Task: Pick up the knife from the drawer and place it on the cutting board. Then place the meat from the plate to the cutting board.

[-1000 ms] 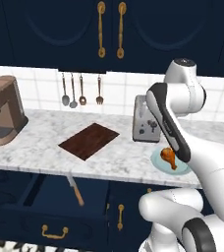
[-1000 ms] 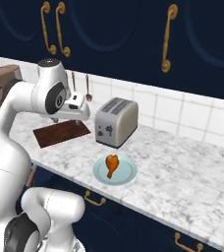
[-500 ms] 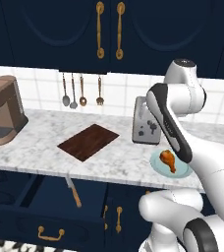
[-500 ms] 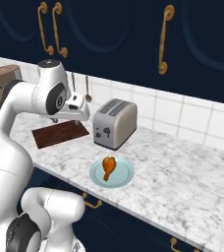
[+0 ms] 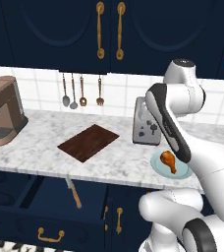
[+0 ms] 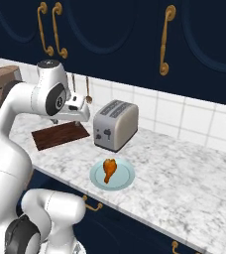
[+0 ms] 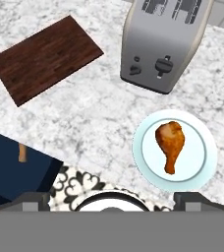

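The knife (image 5: 73,193) lies in the open drawer (image 5: 45,209), below the counter edge and down and to the left of the cutting board (image 5: 89,142), its tan handle toward the front and its grey blade running back under the counter lip. The board itself is bare, so the step in hand is, by my judgement, the reach for the knife. The gripper (image 7: 112,197) hangs high above the counter to the right of the cutting board, looking straight down, its fingers spread as wide as they go and holding nothing. To do this well the hand should travel left of the plate (image 5: 159,169), past the front edge of the counter, and only then come down into the drawer, so the wrist does not clip the marble. The fingers should straddle the handle across its narrow width, not the blade, and close near the handle's middle so the knife does not tip. The meat (image 5: 169,160) rests on the plate, right of the cutting board and in front of the toaster (image 5: 146,126); it waits its turn and should be left undisturbed.
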You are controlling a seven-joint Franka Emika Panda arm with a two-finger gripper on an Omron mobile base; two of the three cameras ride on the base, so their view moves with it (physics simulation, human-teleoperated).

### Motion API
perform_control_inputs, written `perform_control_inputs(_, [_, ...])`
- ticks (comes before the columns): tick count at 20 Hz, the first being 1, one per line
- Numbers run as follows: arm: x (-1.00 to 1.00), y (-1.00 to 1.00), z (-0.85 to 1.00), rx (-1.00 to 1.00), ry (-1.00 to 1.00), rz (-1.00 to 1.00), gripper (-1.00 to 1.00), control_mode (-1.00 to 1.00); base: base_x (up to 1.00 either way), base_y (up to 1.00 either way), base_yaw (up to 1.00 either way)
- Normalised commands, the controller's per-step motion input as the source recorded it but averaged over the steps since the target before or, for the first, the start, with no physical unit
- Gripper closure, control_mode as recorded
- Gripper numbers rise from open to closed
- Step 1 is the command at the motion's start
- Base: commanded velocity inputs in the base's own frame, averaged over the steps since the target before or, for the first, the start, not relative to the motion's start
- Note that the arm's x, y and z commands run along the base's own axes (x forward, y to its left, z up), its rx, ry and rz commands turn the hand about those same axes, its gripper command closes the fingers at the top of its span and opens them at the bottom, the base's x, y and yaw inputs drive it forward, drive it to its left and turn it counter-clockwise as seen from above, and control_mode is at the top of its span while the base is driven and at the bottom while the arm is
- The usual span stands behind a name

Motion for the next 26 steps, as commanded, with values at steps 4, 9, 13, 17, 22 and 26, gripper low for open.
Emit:
perform_control_inputs(4, [-0.26,0.02,-0.08,0.00,0.00,0.00,-1.00,-1.00,0.00,0.00,0.00])
perform_control_inputs(9, [-0.99,0.89,-0.83,0.01,0.03,0.00,-1.00,-1.00,0.00,0.00,0.00])
perform_control_inputs(13, [-0.74,1.00,-1.00,0.06,0.04,0.00,-1.00,-1.00,0.00,0.00,0.00])
perform_control_inputs(17, [-0.22,0.87,-1.00,0.20,0.02,0.02,-1.00,-1.00,0.00,0.00,0.00])
perform_control_inputs(22, [0.13,0.98,-0.85,0.11,0.00,0.00,-1.00,-1.00,0.00,0.00,0.00])
perform_control_inputs(26, [0.11,0.87,-0.22,-0.02,-0.01,0.00,-1.00,-1.00,0.00,0.00,0.00])
